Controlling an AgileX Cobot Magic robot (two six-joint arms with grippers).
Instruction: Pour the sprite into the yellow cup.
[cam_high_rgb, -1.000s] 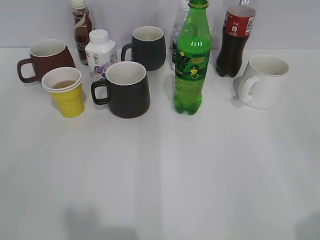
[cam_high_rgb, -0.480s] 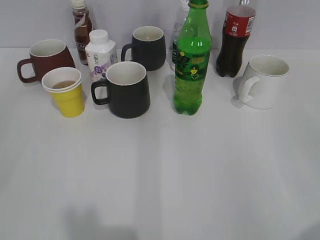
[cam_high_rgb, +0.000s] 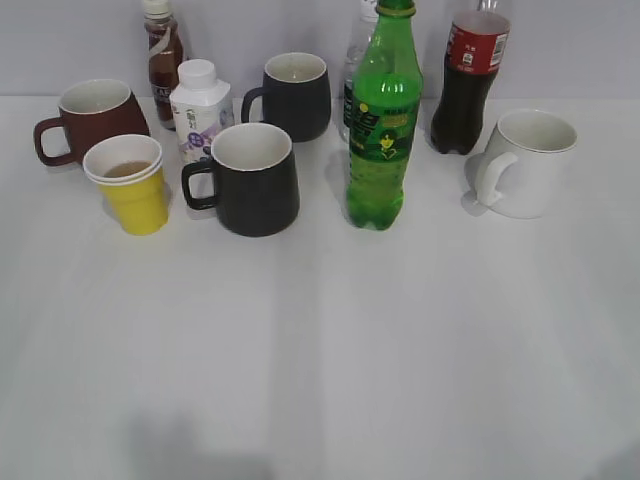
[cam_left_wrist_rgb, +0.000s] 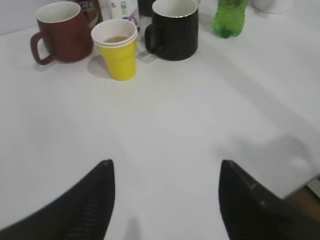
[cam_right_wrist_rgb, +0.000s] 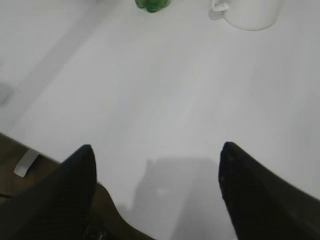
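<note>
The sprite (cam_high_rgb: 380, 120), a tall green bottle with a green and yellow label, stands upright at the back middle; its base shows in the left wrist view (cam_left_wrist_rgb: 229, 17) and in the right wrist view (cam_right_wrist_rgb: 152, 5). The yellow cup (cam_high_rgb: 132, 185) stands at the left with a little brownish liquid inside; it also shows in the left wrist view (cam_left_wrist_rgb: 118, 50). My left gripper (cam_left_wrist_rgb: 165, 172) is open and empty over bare table, well short of the cup. My right gripper (cam_right_wrist_rgb: 157, 155) is open and empty near the table's front edge. Neither gripper shows in the exterior view.
A black mug (cam_high_rgb: 250, 180) stands between cup and sprite. A brown mug (cam_high_rgb: 90, 120), a white milk bottle (cam_high_rgb: 200, 105), a second black mug (cam_high_rgb: 295, 95), a cola bottle (cam_high_rgb: 470, 80) and a white mug (cam_high_rgb: 525, 160) stand around. The table's front edge (cam_right_wrist_rgb: 40, 150) is near.
</note>
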